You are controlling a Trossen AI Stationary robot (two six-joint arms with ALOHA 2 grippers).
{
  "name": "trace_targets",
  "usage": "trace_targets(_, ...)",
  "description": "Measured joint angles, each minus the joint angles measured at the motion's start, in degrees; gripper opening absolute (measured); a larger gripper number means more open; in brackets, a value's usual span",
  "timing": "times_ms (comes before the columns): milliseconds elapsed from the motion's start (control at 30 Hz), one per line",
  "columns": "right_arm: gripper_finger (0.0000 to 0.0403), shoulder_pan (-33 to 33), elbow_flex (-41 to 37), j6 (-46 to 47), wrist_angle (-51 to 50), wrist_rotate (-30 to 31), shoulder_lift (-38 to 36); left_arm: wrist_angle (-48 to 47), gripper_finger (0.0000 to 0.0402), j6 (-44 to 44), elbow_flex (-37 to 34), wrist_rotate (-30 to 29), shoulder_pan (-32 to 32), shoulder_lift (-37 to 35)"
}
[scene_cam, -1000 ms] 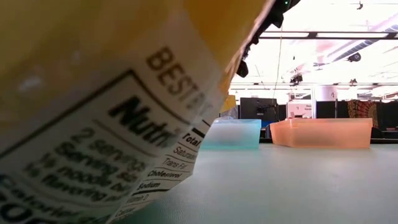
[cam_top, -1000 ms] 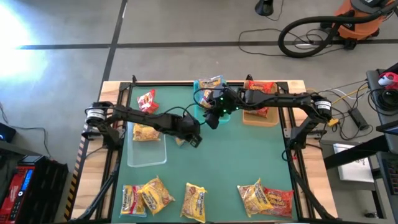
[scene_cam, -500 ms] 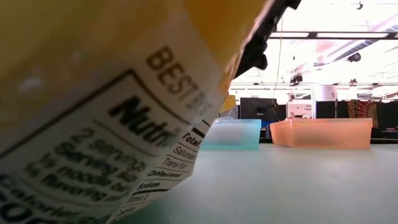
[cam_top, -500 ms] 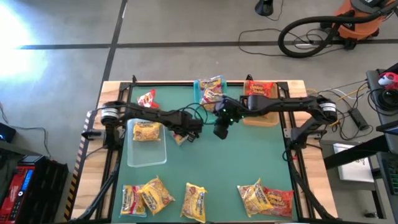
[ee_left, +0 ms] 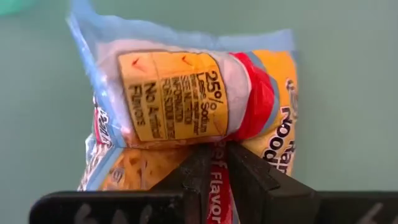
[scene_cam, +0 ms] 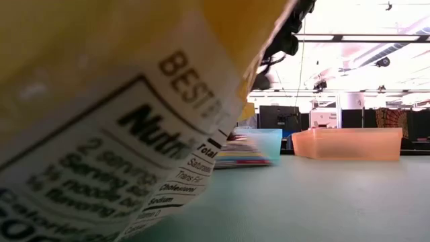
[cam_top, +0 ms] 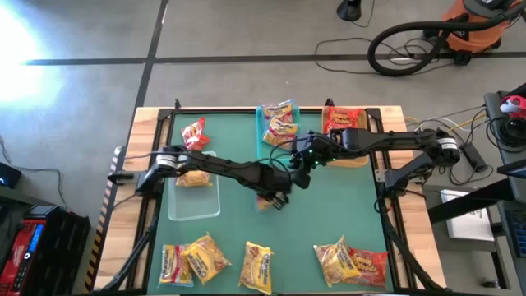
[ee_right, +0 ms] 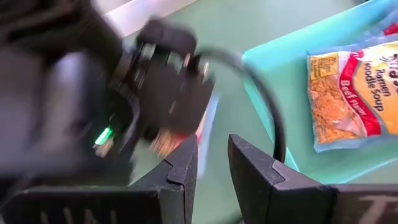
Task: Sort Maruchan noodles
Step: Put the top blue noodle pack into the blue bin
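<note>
Table (cam_top: 320, 214): green mat, wood border. On it: teal tray (cam_top: 265, 146) at 12, tan tray (cam_top: 345, 156) at 1, clear tray (cam_top: 195, 201) at 9, loose red packet (cam_top: 194, 132) at 10. Loose noodle packets along 6: pair (cam_top: 195, 260) at 7, single (cam_top: 257, 266) at 6, pair (cam_top: 351, 261) at 5.

held packet (ee_left: 186, 112) reads "25% less sodium"; tray packet (ee_right: 348, 93) "beef flavor".
</note>
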Motion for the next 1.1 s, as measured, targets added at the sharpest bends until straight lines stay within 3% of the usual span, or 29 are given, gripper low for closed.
trace_targets(167, 0.0079, 0.3, 0.0, -0.4, -2.2, -0.4, -1.7, 0.6, 0.0038, 4.2, 11.1, 0.5, -0.6, 6.3)
trace_targets(400, 0.0079, 3.3, -0.7, 2.8, -7.3, 2.5, -5.0, -9.4, 0.0039, 9.8, 20.0, -4.4, 0.0, 9.2)
trace_targets(667, 0.0079, 8.2, -8.9, 13.7, -5.0, 12.0, -9.6, -14.6, 0.0039, 22.5, 19.9, -1.4, 0.7, 8.6)
trace_targets(933, 0.0079, 12.8, -20.3, 29.2, 5.3, 12.1, -14.7, -14.2, 0.0039, 36.3, 16.4, 4.3, 0.6, 8.3)
trace_targets(1100, 0.0079, 14.2, -23.5, 35.2, 8.3, 11.9, -17.9, -14.2, 0.0039, 42.9, 15.8, 5.3, -0.3, 8.1)
